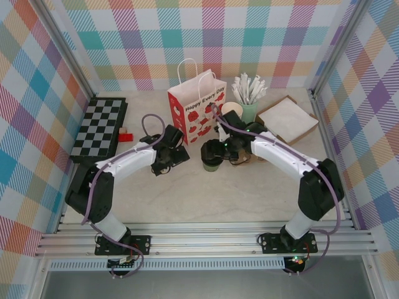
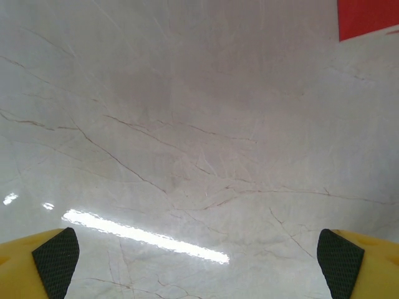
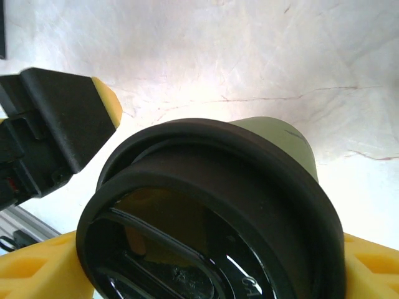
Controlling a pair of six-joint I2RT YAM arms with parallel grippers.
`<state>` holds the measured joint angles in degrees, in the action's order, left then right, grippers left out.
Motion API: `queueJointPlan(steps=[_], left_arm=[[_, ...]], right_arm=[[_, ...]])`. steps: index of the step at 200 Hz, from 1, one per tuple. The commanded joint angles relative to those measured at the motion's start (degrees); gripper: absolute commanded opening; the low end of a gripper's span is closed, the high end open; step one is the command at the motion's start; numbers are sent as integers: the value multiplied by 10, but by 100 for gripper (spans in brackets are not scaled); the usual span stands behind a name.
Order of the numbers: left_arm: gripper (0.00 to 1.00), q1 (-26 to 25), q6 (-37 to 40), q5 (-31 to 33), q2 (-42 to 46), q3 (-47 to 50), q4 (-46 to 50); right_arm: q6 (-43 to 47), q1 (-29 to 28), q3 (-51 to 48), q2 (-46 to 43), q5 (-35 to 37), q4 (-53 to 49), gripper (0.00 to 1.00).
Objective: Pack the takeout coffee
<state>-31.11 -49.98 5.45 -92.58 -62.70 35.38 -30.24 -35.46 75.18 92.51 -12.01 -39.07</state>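
The takeout coffee (image 1: 211,163) is a dark green paper cup with a black lid, held up off the table in front of the red and white bag. My right gripper (image 1: 213,153) reaches it from the right. In the right wrist view the black lid (image 3: 212,212) and green wall (image 3: 280,134) sit between my yellow fingers (image 3: 37,268), which press on both sides of the lid; the right gripper (image 3: 206,271) is shut on it. My left gripper (image 1: 176,156) hangs open just left of the cup, over bare marble (image 2: 199,156), its pads (image 2: 56,261) wide apart.
A red and white paper bag (image 1: 196,112) stands upright behind the cup. A pale green holder of white stirrers (image 1: 249,93), a cream cup (image 1: 232,109) and a brown cardboard tray (image 1: 288,119) sit back right. A chessboard (image 1: 100,128) lies at the left.
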Motion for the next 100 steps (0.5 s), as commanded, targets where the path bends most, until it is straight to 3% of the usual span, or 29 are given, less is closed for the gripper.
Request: queueJointPlan(steps=[1,26,50,70,100], left_arm=[[100,-4,-9,24,33,26,-15],[100,-6,18,-11,65,58,-80],[100,-42,60,-68,67,50,-138],[99,-94,80,-84,22,-11,-126],[88,-164,90,-97,-92,-138,-89]], right_arm=[[21,40,-24,-61,-21,-36,69],[42,99,-49,-121,-23,-87,69],[75,194,-71,-182,-29,-132,69],[104,272,-80,-211,-33,-158,69],[130,373,-92,-223,-56,-159,69]])
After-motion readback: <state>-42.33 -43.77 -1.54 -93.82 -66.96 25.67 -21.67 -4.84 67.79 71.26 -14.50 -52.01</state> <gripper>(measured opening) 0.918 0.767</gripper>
